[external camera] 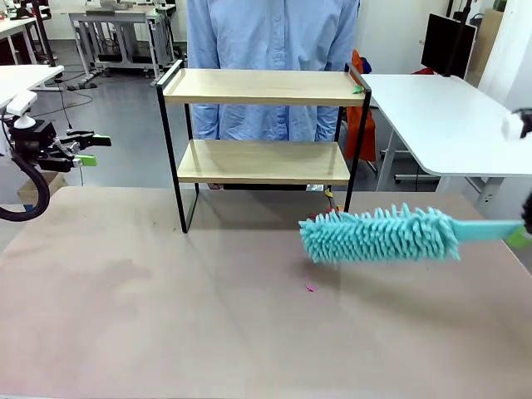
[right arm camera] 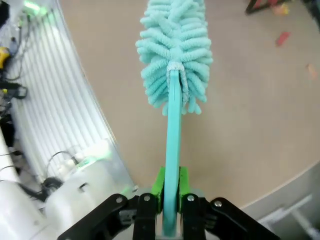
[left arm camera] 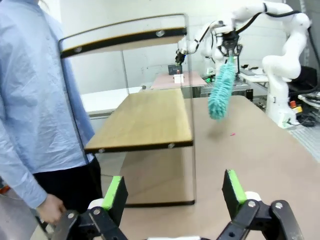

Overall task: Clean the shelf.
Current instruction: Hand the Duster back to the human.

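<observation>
The shelf [external camera: 262,87], two light wood boards in a thin black frame, stands at the table's far middle, also seen side-on as the shelf [left arm camera: 145,117] from the left wrist. A teal fluffy duster [external camera: 381,233] hovers low over the table, right of the shelf's front. Its handle runs to the right edge, where my right gripper [right arm camera: 170,187] is shut on it; the duster head [right arm camera: 174,47] points away. My left gripper [left arm camera: 172,192] hangs open and empty off the table's left side, also visible as the left gripper [external camera: 87,150]. The duster [left arm camera: 221,90] shows far off.
A person in a light blue shirt [external camera: 270,33] stands right behind the shelf. A small green scrap [external camera: 357,89] lies on the top board's right end, and a pink scrap [external camera: 310,288] on the table. A white table [external camera: 449,116] stands at the right.
</observation>
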